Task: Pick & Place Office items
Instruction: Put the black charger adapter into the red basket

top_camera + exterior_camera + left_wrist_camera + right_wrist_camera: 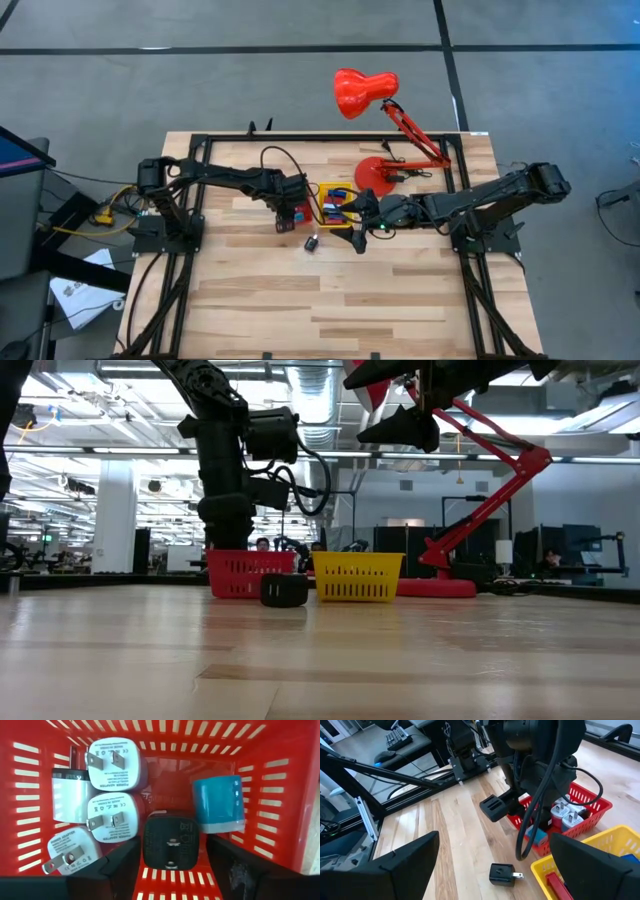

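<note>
Our left claw (170,862) hangs over the red bin (280,795), its fingers apart with a black plug (170,840) between them, lying in the bin. We cannot tell if the fingers touch it. Four white plugs (115,762) and a light blue one (218,802) lie in the bin too, so a good part looks done. One black plug (502,873) waits on the worktop (400,300) near the yellow bin (322,208). Our right claw (362,222) hangs wide over that bin's edge, holding nothing. The white plugs say "POWER ADAPTER".
</note>
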